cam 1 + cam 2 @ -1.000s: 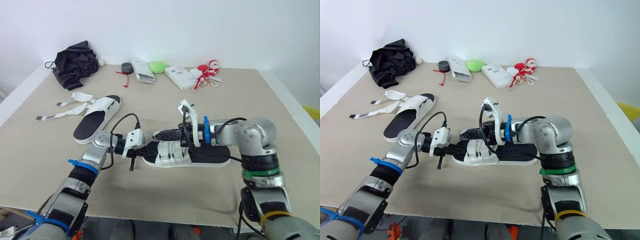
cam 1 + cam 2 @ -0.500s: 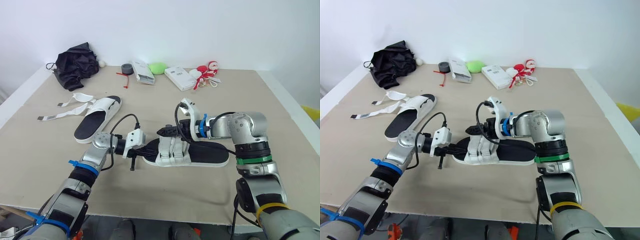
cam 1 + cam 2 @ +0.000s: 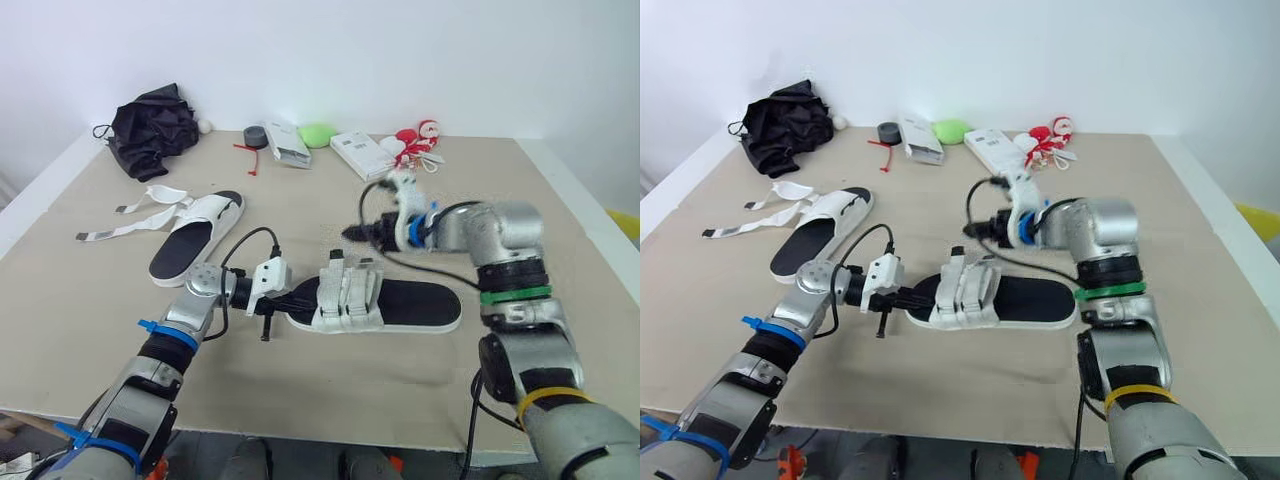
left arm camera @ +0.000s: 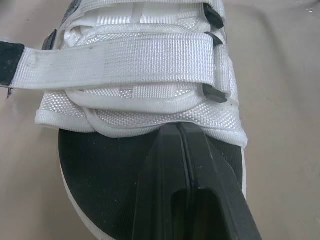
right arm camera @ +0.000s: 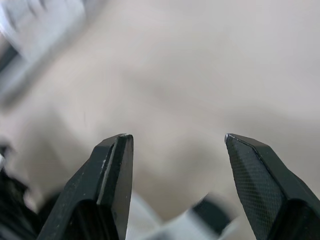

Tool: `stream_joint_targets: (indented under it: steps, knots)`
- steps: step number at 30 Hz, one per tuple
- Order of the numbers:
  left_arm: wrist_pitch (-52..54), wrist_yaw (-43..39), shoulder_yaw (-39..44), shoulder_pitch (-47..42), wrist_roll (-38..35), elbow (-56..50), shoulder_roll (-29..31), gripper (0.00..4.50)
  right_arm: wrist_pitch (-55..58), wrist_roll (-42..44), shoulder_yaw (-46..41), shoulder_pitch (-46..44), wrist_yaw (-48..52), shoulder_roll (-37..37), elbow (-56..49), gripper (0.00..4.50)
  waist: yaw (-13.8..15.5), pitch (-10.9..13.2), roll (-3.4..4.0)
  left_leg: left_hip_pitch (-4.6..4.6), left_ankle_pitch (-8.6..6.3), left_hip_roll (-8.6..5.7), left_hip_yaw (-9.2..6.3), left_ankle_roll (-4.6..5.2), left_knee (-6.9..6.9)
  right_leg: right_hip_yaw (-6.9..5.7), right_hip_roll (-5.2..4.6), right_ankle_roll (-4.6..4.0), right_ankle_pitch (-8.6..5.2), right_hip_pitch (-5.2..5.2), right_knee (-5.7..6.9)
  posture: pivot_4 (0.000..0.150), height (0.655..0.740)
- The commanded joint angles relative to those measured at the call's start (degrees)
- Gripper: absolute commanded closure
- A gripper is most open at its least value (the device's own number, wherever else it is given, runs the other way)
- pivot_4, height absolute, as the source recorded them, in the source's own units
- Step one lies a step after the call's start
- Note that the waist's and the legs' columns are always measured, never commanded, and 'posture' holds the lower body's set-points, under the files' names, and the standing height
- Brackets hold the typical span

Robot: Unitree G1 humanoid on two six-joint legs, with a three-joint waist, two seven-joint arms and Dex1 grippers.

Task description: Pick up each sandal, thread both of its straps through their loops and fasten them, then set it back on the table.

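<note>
A black-soled sandal (image 3: 400, 303) with white straps (image 3: 348, 295) lies flat in the middle of the table. Both straps are folded across its upper, as the left wrist view shows (image 4: 125, 60). My left gripper (image 3: 298, 294) is shut at the toe end, its fingertips (image 4: 179, 131) lying on the black footbed against the white upper. My right gripper (image 3: 352, 232) hangs open above the table just behind the sandal, with nothing between its fingers (image 5: 116, 165). A second sandal (image 3: 195, 238) lies at the left with its white straps (image 3: 125, 222) spread loose on the table.
Along the back edge lie a black cloth (image 3: 152, 125), a roll of tape (image 3: 252, 135), a white box (image 3: 288, 145), a green object (image 3: 317, 133), another white box (image 3: 362, 155) and a red-and-white toy (image 3: 415, 140). Bare tabletop (image 3: 560, 250) lies to the right.
My right gripper has opened, let go of the strap and drawn up and back from the sandal. The straps now lie flat on the upper. The left gripper has stayed put.
</note>
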Motion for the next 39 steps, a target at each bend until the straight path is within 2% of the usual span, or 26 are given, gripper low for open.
stream_joint_targets:
  steps: [1, 3, 6, 8, 10, 12, 16, 21, 27, 31, 35, 36, 37, 38, 39]
  knots:
    - [4.4, 0.5, -3.7, 3.8, 4.0, 4.4, -1.0, 4.50, -0.9, 5.6, -6.9, -1.5, 7.4, -5.4, -5.7, 1.33, 0.1, 0.0, 0.00, -0.01, 0.00, -0.03, -0.02, 0.00, -0.03, -0.01, -0.02, 0.03, -0.06, 0.02, -0.01, 0.150, 0.7380]
    - [6.2, 0.9, -2.0, 3.6, 1.8, 2.5, -2.1, 4.50, -1.3, 7.5, -6.7, 2.4, 12.5, -9.6, -11.6, 1.33, 0.4, 0.0, 0.03, -0.05, 0.00, -0.07, -0.06, 0.00, -0.05, -0.01, -0.04, 0.07, -0.09, 0.04, -0.02, 0.150, 0.7380]
    - [11.4, 1.6, 1.3, 3.1, -3.1, -4.2, -3.4, 4.50, -5.8, 10.3, -5.7, 17.7, 25.4, -20.4, -26.2, 1.33, 0.8, 0.1, -0.07, -0.43, -0.01, -0.29, -0.27, 0.00, 0.00, 0.03, -0.10, 0.25, -0.23, 0.06, -0.06, 0.150, 0.7380]
    - [14.1, 1.9, 2.8, 3.0, -5.0, -7.9, -3.5, 4.50, -8.1, 11.8, -6.7, 25.3, 30.9, -25.1, -31.8, 1.33, 1.3, 0.4, -0.07, -0.99, -0.01, -0.40, -0.39, -0.01, 0.12, 0.01, -0.15, 0.35, -0.27, -0.23, -0.07, 0.150, 0.7380]
    - [17.3, 2.5, 4.4, 3.0, -7.0, -12.7, -2.8, 4.50, -11.8, 12.0, -8.6, 33.9, 35.7, -29.4, -36.6, 1.33, 1.1, 0.9, 0.23, -1.19, -0.02, -0.46, -0.31, -0.01, 0.22, 0.10, -0.18, 0.41, -0.22, -0.42, -0.04, 0.150, 0.7380]
    - [20.1, 2.9, 5.7, 3.2, -8.6, -16.8, -1.8, 4.50, -15.2, 11.3, -9.6, 39.8, 38.2, -31.8, -39.4, 1.33, 1.0, 1.6, 0.33, -1.28, -0.02, -0.52, -0.29, -0.01, 0.32, 0.12, -0.22, 0.43, -0.19, -0.51, 0.03, 0.150, 0.7380]
    - [25.2, 4.1, 8.1, 4.1, -11.3, -25.2, 1.5, 4.50, -21.0, 10.0, -11.5, 47.4, 40.0, -33.6, -42.3, 1.33, -0.2, 2.4, -0.10, -1.33, 0.00, -0.38, -0.33, -0.03, 0.33, 0.10, -0.07, 0.43, -0.16, -0.64, 0.07, 0.150, 0.7380]
    - [28.7, 4.2, 10.8, 7.2, -13.6, -32.9, 8.1, 4.50, -24.6, 9.2, -8.6, 50.0, 38.7, -31.8, -44.6, 1.33, -0.9, 2.6, -0.32, -1.30, 0.02, -0.30, -0.32, -0.08, 0.29, 0.10, -0.01, 0.38, -0.13, -0.65, 0.07, 0.150, 0.7380]
    - [29.9, 4.0, 13.2, 13.3, -15.6, -39.6, 14.3, 4.50, -27.0, 6.0, -1.2, 45.6, 36.0, -27.3, -41.4, 1.33, -1.0, 3.1, -0.46, -1.31, 0.19, -0.29, -0.33, -0.39, 0.26, 0.08, -0.07, 0.35, -0.09, -0.65, 0.08, 0.150, 0.7380]
    - [31.0, 6.0, 16.4, 16.2, -17.7, -43.0, 16.5, 4.50, -27.7, 4.5, 3.4, 42.8, 35.6, -24.3, -39.5, 1.33, -0.8, 3.2, -0.51, -1.34, 0.31, -0.26, -0.35, -0.64, 0.25, 0.06, -0.05, 0.32, -0.01, -0.71, 0.10, 0.150, 0.7380]
    - [34.7, 10.3, 21.2, 18.4, -23.1, -47.2, 15.8, 4.50, -28.2, 3.4, 6.7, 39.4, 34.7, -20.7, -37.3, 1.33, -0.7, 3.2, -0.52, -1.35, 0.35, -0.21, -0.37, -0.69, 0.25, 0.04, -0.02, 0.28, 0.03, -0.75, 0.14, 0.150, 0.7380]
    - [35.1, 10.9, 21.7, 18.8, -23.6, -47.8, 16.0, 4.50, -28.1, 2.9, 7.2, 38.8, 34.0, -20.0, -36.5, 1.85, -0.8, 3.2, -0.54, -1.35, 0.35, -0.19, -0.37, -0.70, 0.25, 0.04, -0.01, 0.28, 0.04, -0.75, 0.15, 0.150, 0.7380]
    - [35.4, 11.4, 22.1, 19.2, -24.1, -48.2, 16.2, 4.50, -28.3, 2.0, 7.7, 38.2, 33.3, -19.4, -35.6, 1.95, -0.8, 3.2, -0.54, -1.35, 0.35, -0.16, -0.36, -0.70, 0.25, 0.04, 0.00, 0.25, 0.05, -0.75, 0.16, 0.150, 0.7380]
    - [36.0, 12.1, 22.7, 19.7, -24.8, -48.9, 16.1, 4.50, -28.3, 1.9, 8.0, 37.8, 33.3, -18.9, -34.6, 2.47, -0.8, 3.2, -0.54, -1.35, 0.36, -0.15, -0.37, -0.72, 0.26, 0.04, 0.02, 0.20, 0.08, -0.77, 0.17, 0.150, 0.7380]
    - [36.5, 12.8, 23.1, 20.2, -25.4, -49.6, 16.2, 4.50, -28.6, 1.5, 8.2, 37.7, 33.4, -18.6, -33.9, 2.71, -0.8, 3.2, -0.54, -1.34, 0.37, -0.16, -0.37, -0.73, 0.26, 0.04, 0.02, 0.17, 0.10, -0.77, 0.22, 0.150, 0.7380]
